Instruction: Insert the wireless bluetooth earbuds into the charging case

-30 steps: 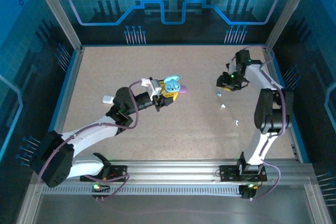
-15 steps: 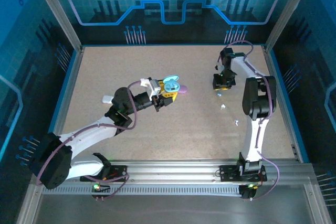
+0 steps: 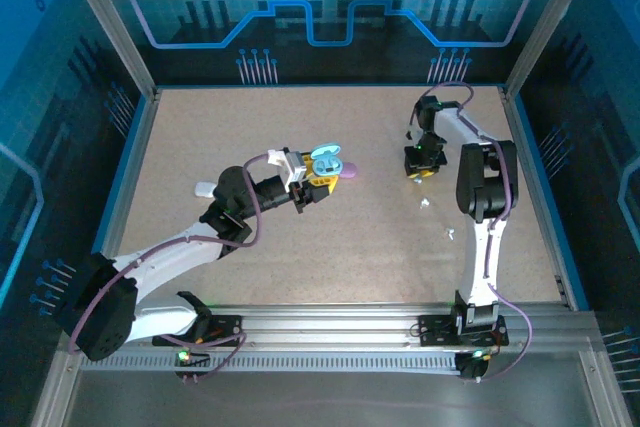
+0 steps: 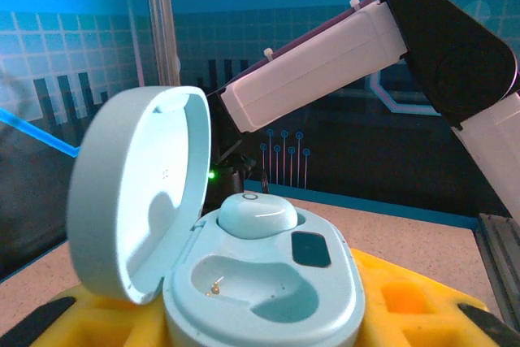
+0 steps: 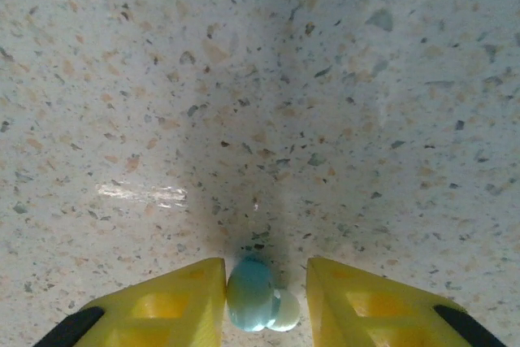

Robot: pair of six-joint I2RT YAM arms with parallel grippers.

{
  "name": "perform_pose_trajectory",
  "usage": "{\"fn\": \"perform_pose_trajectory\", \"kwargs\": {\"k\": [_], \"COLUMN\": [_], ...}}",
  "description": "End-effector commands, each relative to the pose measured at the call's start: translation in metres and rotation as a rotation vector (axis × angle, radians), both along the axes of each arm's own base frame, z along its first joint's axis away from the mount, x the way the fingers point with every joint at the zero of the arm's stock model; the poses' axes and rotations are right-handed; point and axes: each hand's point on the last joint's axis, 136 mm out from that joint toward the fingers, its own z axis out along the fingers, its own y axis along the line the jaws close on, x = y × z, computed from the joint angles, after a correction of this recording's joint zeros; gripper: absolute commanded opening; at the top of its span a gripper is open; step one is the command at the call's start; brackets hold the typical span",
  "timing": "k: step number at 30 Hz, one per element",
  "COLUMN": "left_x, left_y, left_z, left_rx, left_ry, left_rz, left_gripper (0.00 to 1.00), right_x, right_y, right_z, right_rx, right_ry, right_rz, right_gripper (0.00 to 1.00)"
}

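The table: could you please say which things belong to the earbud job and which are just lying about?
Job: open charging case, seated earbud, loose teal earbud.
Lying about: purple item, larger white item, unclear small white bits.

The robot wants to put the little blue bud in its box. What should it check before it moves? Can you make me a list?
1. Lid of the charging case open: ok, it stands up wide.
2. Free slot: ok, the near slot is empty; the seated earbud fills the far one.
3. Left gripper holding the case: ok, the case sits clamped in it.
4. Loose earbud inside the right gripper: ok, it lies on the table between the jaws.
5. Grip on it tight: not ok, a small gap shows on one side.
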Motion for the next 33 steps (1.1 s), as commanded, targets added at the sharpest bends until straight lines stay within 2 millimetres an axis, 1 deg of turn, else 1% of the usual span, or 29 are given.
{"fn": "perform_pose_trajectory", "kwargs": {"k": [1, 9, 14, 20, 23, 29, 33], "left_x": [-0.003, -0.002, -0.001, -0.001, 0.000, 0.000, 0.001], "left_y": [-0.001, -0.002, -0.002, -0.002, -0.002, -0.003, -0.002], "left_z": [0.016, 0.013, 0.013, 0.012, 0.011, 0.010, 0.010], "left_rx": [-0.022, -0.018, -0.019, -0.017, -0.016, -0.014, -0.014], "left_ry": [-0.041, -0.033, -0.032, -0.031, -0.030, -0.026, -0.026], "left_rz": [-0.003, -0.004, -0.004, -0.002, -0.001, -0.003, 0.003], "left_gripper": [0.33, 0.33, 0.33, 0.33, 0.33, 0.32, 0.33], "right_x": [-0.001, -0.001, -0.003, -0.002, -0.002, -0.002, -0.003], "right_y": [0.006, 0.007, 0.009, 0.008, 0.010, 0.012, 0.017], "right_z": [-0.003, -0.009, -0.013, -0.018, -0.019, -0.013, -0.006], "right_rx": [-0.015, -0.028, -0.027, -0.030, -0.027, -0.024, -0.002], "right_ry": [0.023, 0.037, 0.048, 0.056, 0.057, 0.045, 0.038], "right_rz": [0.045, 0.073, 0.084, 0.087, 0.089, 0.086, 0.079], "right_gripper": [0.32, 0.31, 0.28, 0.28, 0.24, 0.21, 0.19]}}
